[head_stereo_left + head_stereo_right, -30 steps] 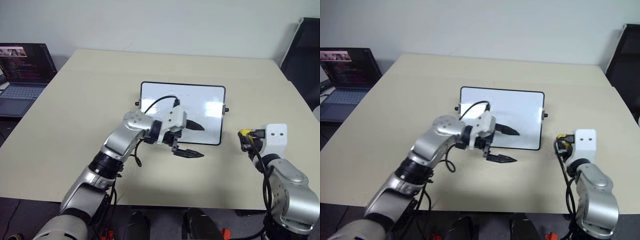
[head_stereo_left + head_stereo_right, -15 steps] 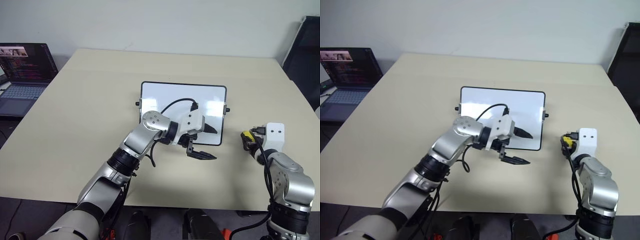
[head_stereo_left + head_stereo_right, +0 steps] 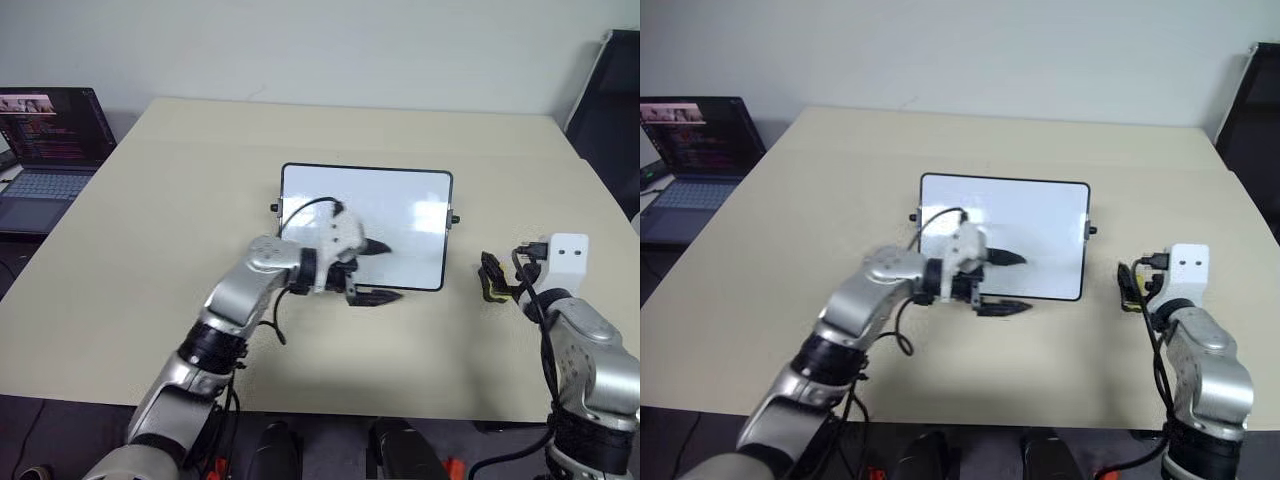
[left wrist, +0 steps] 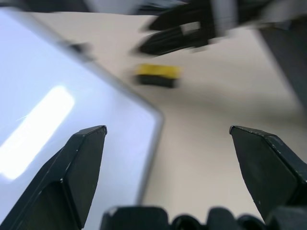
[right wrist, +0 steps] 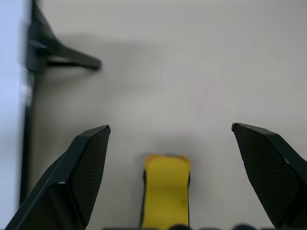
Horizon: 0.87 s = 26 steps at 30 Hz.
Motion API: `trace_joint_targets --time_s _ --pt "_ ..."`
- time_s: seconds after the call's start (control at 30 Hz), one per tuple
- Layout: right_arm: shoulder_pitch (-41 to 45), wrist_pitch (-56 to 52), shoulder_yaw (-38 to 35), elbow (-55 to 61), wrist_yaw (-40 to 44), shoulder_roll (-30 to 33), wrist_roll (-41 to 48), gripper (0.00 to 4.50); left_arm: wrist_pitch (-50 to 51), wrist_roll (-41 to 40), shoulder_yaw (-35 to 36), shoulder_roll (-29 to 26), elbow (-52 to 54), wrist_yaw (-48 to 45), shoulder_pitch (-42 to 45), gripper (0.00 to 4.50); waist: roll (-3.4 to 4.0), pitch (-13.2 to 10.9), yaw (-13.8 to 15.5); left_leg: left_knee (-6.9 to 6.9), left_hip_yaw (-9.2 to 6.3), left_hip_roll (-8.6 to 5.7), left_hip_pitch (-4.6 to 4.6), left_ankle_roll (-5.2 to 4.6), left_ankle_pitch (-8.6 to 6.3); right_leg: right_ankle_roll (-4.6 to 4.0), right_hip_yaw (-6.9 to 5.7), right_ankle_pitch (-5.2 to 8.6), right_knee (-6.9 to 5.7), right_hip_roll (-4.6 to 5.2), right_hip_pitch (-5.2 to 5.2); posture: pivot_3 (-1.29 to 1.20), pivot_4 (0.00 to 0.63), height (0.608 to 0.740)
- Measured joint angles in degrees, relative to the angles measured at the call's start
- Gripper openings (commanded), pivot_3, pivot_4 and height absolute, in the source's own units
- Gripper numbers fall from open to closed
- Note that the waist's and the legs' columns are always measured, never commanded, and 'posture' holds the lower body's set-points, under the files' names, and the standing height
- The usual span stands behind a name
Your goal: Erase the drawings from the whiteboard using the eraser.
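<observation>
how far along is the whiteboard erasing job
Done: the whiteboard looks clean, with no blue marks visible on it. The eraser lies on the table to the board's right, between the open fingers of the right gripper and not gripped. In hand: nothing; the left gripper is open over the board's near edge. Left: apparently only pulling both arms away.

The whiteboard (image 3: 366, 227) lies mid-table (image 3: 150, 250). The eraser (image 3: 489, 279) rests on the table to its right, apart from it. A laptop (image 3: 50, 150) sits off the table's far left corner.
</observation>
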<state>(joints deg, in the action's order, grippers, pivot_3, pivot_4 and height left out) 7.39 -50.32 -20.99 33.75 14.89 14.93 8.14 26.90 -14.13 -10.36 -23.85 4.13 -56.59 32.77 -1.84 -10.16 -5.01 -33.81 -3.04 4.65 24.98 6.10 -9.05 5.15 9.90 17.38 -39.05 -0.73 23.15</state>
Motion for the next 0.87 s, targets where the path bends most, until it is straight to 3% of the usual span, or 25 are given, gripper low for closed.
trace_joint_targets --time_s 0.1,0.23,0.43,0.6,0.87 --pt "-3.6 1.6 1.9 3.9 -0.3 -0.6 0.2 4.45 2.7 -2.5 7.3 -0.3 4.5 5.7 -4.8 4.50 -0.01 0.0 0.2 -0.07 0.02 -0.02 0.02 0.01 0.00 0.02 0.02 0.00 0.05 0.03 -0.03 0.00 0.150 0.740" --pt "-13.4 14.5 8.0 5.9 -4.4 -6.0 -3.4 4.45 5.7 -5.6 18.3 2.6 17.8 17.1 -19.5 4.50 0.01 0.1 0.2 0.02 0.02 0.03 -0.03 0.02 -0.01 -0.03 -0.01 0.05 0.02 0.04 -0.01 0.00 0.150 0.740" --pt "-26.1 37.6 8.6 0.5 -6.8 -13.5 -4.0 4.45 -1.0 1.1 26.1 7.4 21.0 33.2 -32.5 4.50 -0.20 0.2 0.4 -0.22 0.06 -0.07 -0.16 0.03 -0.01 -0.36 0.01 0.20 0.08 0.18 -0.24 0.00 0.150 0.740" --pt "-28.7 45.4 5.2 -3.8 -5.6 -13.7 0.3 4.45 -4.4 4.7 26.5 8.5 19.7 39.3 -35.5 4.50 -0.32 0.2 0.3 -0.29 0.10 -0.11 -0.25 0.05 -0.01 -0.40 0.09 0.18 0.15 0.21 -0.05 0.00 0.150 0.740" --pt "-30.9 45.9 4.2 -4.7 -5.3 -11.9 2.1 4.45 -5.1 4.7 24.3 8.9 16.6 40.2 -35.0 4.50 -0.32 0.2 0.2 -0.21 0.13 -0.11 -0.24 0.04 -0.01 -0.45 0.09 0.15 0.15 0.21 0.01 0.00 0.150 0.740"
